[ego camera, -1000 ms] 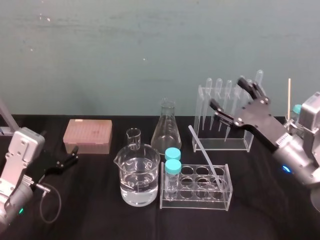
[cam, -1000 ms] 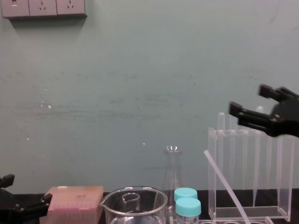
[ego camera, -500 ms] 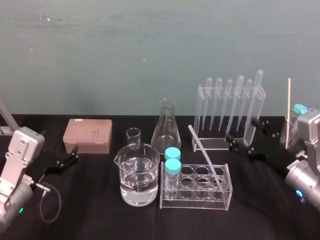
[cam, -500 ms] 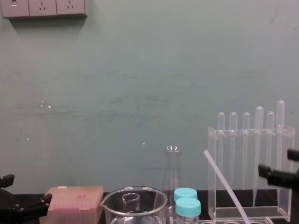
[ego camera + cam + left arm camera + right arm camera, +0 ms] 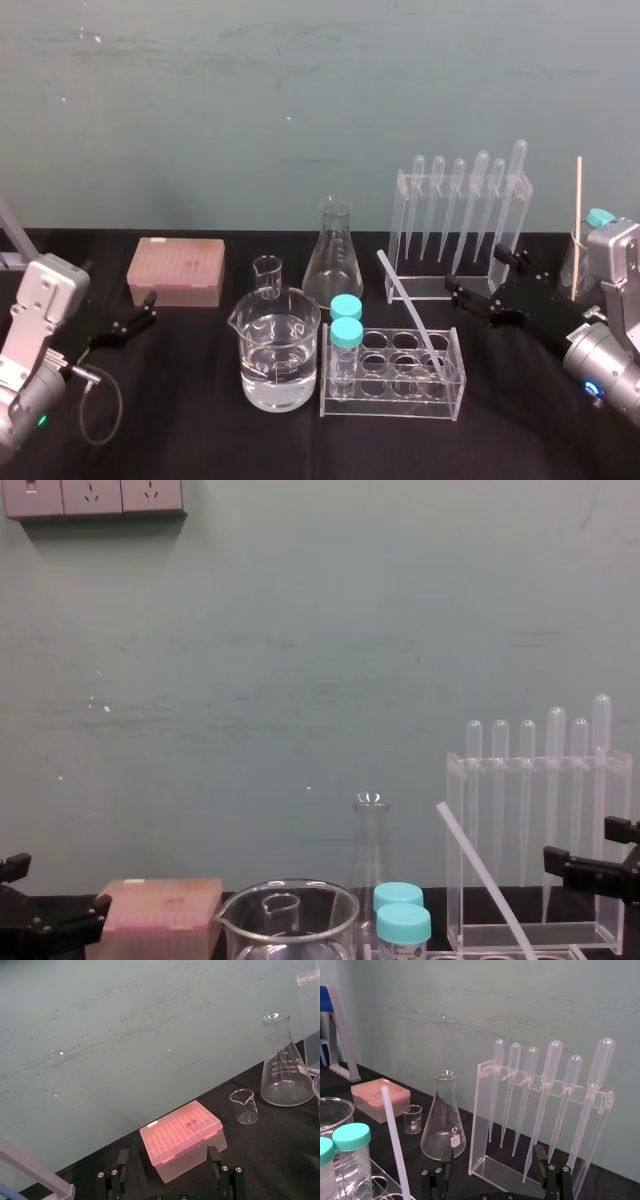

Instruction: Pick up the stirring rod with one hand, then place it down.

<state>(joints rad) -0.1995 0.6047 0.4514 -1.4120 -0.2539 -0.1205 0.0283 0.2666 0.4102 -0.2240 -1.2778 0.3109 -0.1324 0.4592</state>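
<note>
Right claw open, low beside the leaning rod

My black two-jawed right claw (image 5: 473, 272) hangs with jaws spread, just in front of the clear acrylic pipette rack (image 5: 403, 232). The long, thin, translucent whitish stirring rod (image 5: 410, 312) leans tilted in the clear plastic test-tube rack (image 5: 392, 405), just left of me. I should close on its free upper half, then lift along its slant. My left claw (image 5: 143, 310) sits parked, open.

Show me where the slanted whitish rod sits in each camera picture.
Head view: stirring rod leaning in the clear tube rack, right of centre.
Chest view: lower right, slanting.
Right wrist view: beside the teal-capped vials.
Left wrist view: not in it.
Shared landmark: conical flask.
</note>
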